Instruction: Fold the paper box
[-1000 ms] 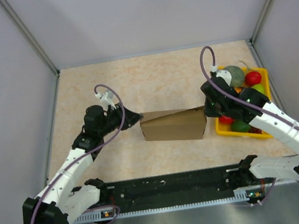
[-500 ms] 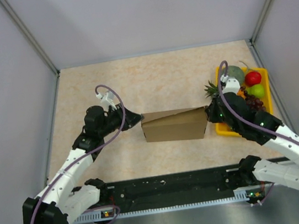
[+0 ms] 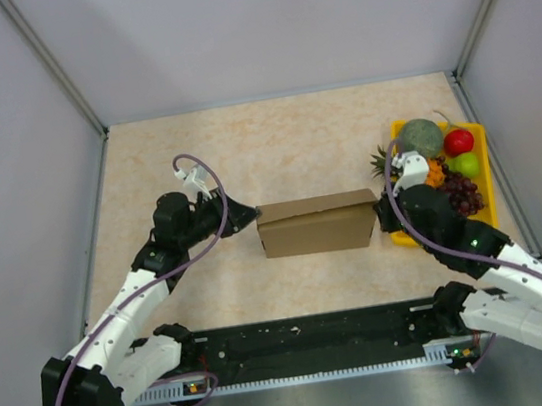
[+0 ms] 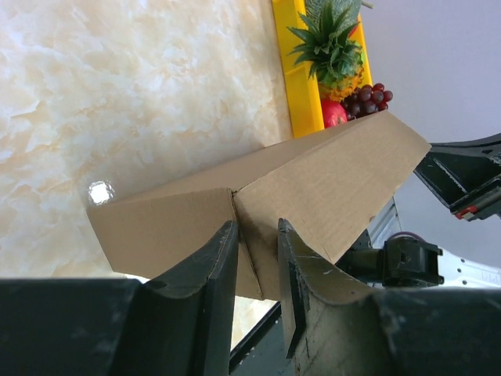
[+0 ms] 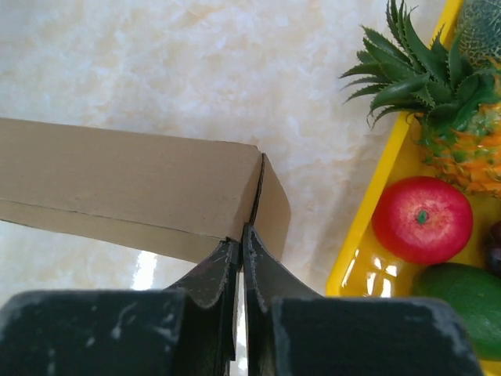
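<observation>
The paper box point(image 3: 314, 223) is a long brown carton lying across the middle of the table, its top panel flat. My left gripper point(image 3: 250, 216) is at its left end. In the left wrist view the gripper point(image 4: 254, 227) has its jaws narrowly apart, with the box's point(image 4: 313, 188) end flap between them. My right gripper point(image 3: 380, 214) is at the box's right end. In the right wrist view the gripper point(image 5: 243, 235) is pinched shut on the edge of the box's point(image 5: 125, 172) end flap.
A yellow fruit tray point(image 3: 481, 147) stands just right of the box, holding a pineapple point(image 5: 438, 102), a red apple point(image 5: 423, 219), grapes and green fruit. Grey walls enclose the table on three sides. The black arm rail point(image 3: 311, 344) runs along the near edge.
My right arm has swung back from over the tray toward the near side. Its gripper stays at the box's right end. The box's raised, slanted top panel has come down flat. The left arm is still.
</observation>
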